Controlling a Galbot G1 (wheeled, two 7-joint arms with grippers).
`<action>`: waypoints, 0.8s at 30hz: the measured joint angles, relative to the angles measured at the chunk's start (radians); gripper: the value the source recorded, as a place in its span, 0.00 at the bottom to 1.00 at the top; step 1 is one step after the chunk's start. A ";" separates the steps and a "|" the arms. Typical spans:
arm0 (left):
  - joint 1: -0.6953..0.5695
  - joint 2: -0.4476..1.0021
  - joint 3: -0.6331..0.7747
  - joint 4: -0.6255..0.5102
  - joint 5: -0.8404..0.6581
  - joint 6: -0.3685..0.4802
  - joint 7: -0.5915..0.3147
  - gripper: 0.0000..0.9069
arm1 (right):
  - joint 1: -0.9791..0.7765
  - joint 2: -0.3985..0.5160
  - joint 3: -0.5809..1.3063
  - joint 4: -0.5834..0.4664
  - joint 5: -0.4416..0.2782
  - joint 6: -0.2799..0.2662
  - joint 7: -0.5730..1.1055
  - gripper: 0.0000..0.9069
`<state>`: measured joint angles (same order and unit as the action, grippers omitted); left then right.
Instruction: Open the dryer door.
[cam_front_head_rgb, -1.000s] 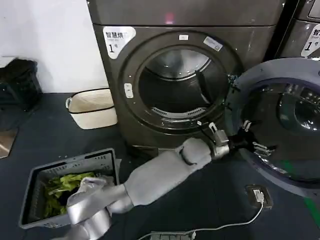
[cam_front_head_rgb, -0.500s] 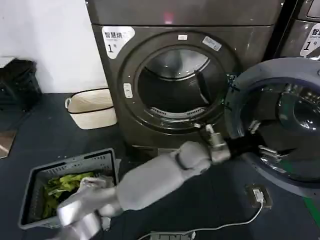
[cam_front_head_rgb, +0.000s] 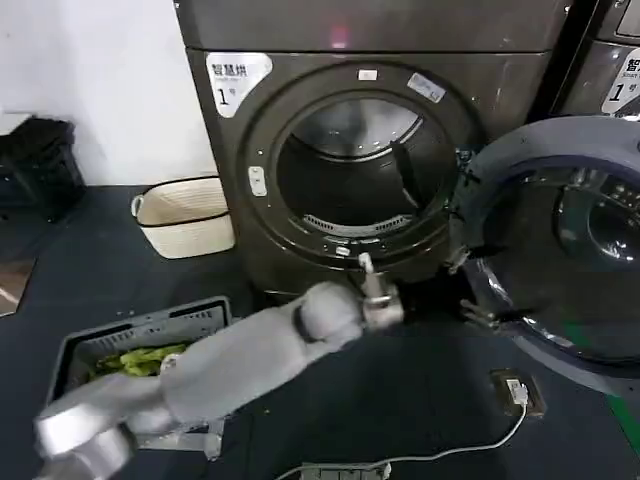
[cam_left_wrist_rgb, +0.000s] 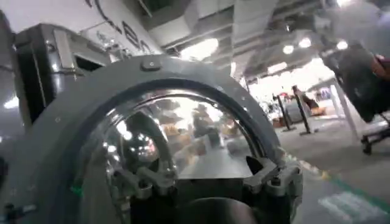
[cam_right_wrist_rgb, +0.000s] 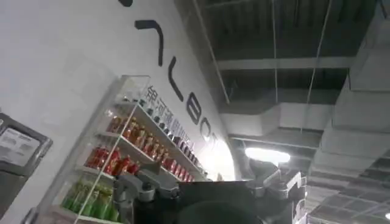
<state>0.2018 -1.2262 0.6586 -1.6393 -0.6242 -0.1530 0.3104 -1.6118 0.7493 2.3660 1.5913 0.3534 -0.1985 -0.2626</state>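
The dryer door (cam_front_head_rgb: 560, 250) stands swung wide open, just beyond the left hand (cam_front_head_rgb: 466, 288), whose fingers are spread, holding nothing.

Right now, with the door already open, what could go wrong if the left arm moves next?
1. The left gripper hangs open close to the inner face of the dryer door; a sideways move could knock the door.
2. The laundry basket lies beside the left arm's elbow; pulling the arm back low might hit it.
The right gripper is parked, pointing up at the ceiling.
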 joint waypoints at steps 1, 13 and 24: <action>-0.003 0.025 0.001 -0.013 0.020 0.004 -0.004 1.00 | 0.001 0.000 0.000 0.002 0.000 0.000 0.000 1.00; -0.064 0.377 0.062 -0.160 -0.012 0.078 0.011 1.00 | 0.019 0.001 -0.013 0.014 -0.016 0.000 -0.008 1.00; -0.050 0.690 0.081 -0.232 0.031 0.127 0.079 1.00 | 0.027 -0.007 -0.014 0.004 -0.012 0.004 -0.013 1.00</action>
<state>0.1520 -0.5358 0.7396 -1.8710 -0.5927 -0.0265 0.3893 -1.5843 0.7425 2.3521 1.5955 0.3410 -0.1950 -0.2754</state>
